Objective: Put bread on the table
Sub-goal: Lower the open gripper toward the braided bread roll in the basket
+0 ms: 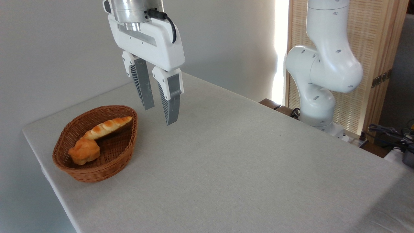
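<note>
1. Bread (106,127), a golden braided loaf with orange-brown ridges, is lying in the basket (124,152), above the bun (84,151)
2. Gripper (160,116) is hanging at the basket's two o'clock, fingers spread, holding nothing

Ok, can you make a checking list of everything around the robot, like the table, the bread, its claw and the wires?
Surface: table, plain light grey top, mostly bare.
Job's things: bread, long braided loaf, lies in the wicker basket, leaning on its rim; not yet on the table.
Clutter: round orange bun in the basket beside the loaf.
Claw: claw open, empty, raised above the table to the right of the basket.
Cables: black cable on the wrist; more wires at far right.
Surroundings: grey wall, robot base, wooden screen.
</note>
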### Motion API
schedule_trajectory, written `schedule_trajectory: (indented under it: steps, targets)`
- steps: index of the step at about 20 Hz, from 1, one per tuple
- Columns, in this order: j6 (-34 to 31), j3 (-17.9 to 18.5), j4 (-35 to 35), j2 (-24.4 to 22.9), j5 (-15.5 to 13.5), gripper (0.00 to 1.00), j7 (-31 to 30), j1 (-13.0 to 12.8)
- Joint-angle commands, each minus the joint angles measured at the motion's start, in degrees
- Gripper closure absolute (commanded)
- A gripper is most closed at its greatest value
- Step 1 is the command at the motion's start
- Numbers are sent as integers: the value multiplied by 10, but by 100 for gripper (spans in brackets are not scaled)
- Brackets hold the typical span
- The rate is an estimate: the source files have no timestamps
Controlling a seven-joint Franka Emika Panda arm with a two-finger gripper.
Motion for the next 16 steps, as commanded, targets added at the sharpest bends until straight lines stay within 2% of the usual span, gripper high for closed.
schedule_trajectory:
  steps: [1, 7, 9, 12, 16]
  targets:
    - [-10, -1, -7, -2, 0, 0, -3, -8]
    - [-11, -3, -7, -2, 0, 0, -3, -9]
    - [-10, -4, -8, -2, -8, 0, -2, -11]
    - [-2, -4, -11, -1, -43, 0, -2, -29]
    - [52, -4, -38, 0, -45, 0, -3, -73]
